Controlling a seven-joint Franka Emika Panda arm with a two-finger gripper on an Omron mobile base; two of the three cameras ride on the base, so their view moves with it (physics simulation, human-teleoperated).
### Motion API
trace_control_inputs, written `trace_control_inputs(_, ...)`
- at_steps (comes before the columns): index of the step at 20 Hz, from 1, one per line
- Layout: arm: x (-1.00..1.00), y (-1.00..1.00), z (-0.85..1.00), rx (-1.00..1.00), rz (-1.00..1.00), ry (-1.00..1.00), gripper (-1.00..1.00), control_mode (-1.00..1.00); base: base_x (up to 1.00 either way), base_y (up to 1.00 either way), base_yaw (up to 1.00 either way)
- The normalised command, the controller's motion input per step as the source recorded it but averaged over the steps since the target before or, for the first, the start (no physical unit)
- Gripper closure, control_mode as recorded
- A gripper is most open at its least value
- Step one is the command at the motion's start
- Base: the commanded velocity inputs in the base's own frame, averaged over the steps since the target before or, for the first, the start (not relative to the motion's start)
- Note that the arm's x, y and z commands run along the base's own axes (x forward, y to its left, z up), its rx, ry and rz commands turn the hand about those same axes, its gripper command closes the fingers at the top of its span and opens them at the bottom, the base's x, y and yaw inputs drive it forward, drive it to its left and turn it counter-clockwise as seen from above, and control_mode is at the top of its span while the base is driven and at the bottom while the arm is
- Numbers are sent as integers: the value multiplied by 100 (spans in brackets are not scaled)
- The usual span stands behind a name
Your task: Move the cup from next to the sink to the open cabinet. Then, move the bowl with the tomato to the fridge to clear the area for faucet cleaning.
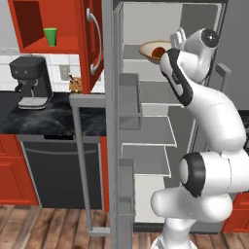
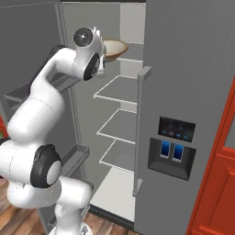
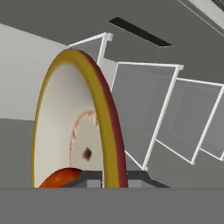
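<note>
One wide shallow cream bowl (image 1: 151,51), glossy, tan-brown rim, up in open grey fridge (image 2: 183,69) over top shelf. One round red tomato (image 1: 158,50) inside. Gripper (image 3: 103,177) jaws pinching bowl rim. One green cup (image 1: 50,36) in red open cabinet (image 1: 68,24).

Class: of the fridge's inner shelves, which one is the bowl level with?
The topmost shelf: the bowl with the tomato is up there; the lower shelves sit bare.

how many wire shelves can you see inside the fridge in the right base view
4: the top shelf by the bowl, then the second shelf, third shelf and lowest shelf. The arm may hide more.
</note>
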Motion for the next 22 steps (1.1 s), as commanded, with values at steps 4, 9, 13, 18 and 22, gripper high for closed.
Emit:
trace_control_inputs(4,65,0,0,2,-10,2,100,-100,0,0,0)
trace_control_inputs(9,58,0,0,2,-8,7,100,-100,0,0,0)
trace_control_inputs(13,61,0,0,4,-7,10,100,-100,0,0,0)
trace_control_inputs(18,62,0,0,1,-7,5,100,-100,0,0,0)
trace_control_inputs(22,49,0,0,0,-7,1,100,-100,0,0,0)
